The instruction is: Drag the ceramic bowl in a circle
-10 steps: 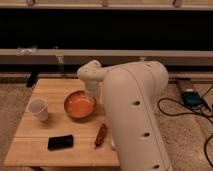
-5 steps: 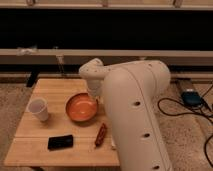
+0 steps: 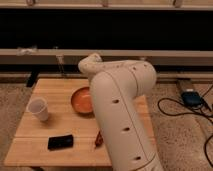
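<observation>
- The ceramic bowl (image 3: 82, 100) is seen on the wooden worktop (image 3: 50, 90), about in the middle and a little to the far side. Its right part is covered by the large white arm (image 3: 122, 115).
- The hand itself is hidden behind the arm, at the right side of the bowl. Its fingers are closed fully. It cannot be told whether the bowl's rim is pinched between them or whether they only rest at the bowl.
- The step in hand is judged to be the dragging, already under way: contact at the bowl appears to be made, and the circle is not yet drawn.
- The bowl should be slid flat on the wood and not lifted. Only a light downward force is needed, so that the rim is not tipped.
- A small circle is advised. The white cup (image 3: 38, 108) stands to the left, apart from the bowl, and could be knocked if the path is taken wide to that side.
- On the near side a flat black object (image 3: 60, 142) and a small reddish object (image 3: 98, 141) are lying, so the near part of the circle should be kept short as well.
- The right edge of the worktop is seen to the right of the arm. The room on that side is partly hidden by the arm, and the motion there should be made slowly.
- A steady, even speed is recommended, because a glossy bowl may slip from a weak hold.
</observation>
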Robot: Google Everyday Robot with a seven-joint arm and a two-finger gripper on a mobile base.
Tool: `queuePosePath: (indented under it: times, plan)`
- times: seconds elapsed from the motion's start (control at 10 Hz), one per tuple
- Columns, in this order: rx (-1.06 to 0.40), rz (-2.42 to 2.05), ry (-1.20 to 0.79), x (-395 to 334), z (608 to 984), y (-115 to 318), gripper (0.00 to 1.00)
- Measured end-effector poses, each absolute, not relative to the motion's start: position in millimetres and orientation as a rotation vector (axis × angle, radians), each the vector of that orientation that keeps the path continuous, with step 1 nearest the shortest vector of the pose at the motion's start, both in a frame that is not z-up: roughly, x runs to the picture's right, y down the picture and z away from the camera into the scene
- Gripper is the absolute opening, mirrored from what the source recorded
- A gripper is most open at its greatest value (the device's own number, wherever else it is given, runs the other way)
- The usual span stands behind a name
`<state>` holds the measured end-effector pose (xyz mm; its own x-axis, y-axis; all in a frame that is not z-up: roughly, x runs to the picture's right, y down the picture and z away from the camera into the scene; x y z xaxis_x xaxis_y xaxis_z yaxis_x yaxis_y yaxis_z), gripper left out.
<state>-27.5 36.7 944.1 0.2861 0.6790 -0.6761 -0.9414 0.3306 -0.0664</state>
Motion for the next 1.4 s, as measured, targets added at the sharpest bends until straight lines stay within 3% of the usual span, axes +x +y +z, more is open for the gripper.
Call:
queuePosePath:
  times: [0.3,0.7,1.4]
  plan:
    - [-0.482,1.155,0.603,-29.1,955.8,14.8,0.00]
    - [-0.478,1.119,0.469,-82.8,925.1,-11.2,0.00]
    - [-0.571,1.098,0.380,-115.5,883.7,20.8,0.00]
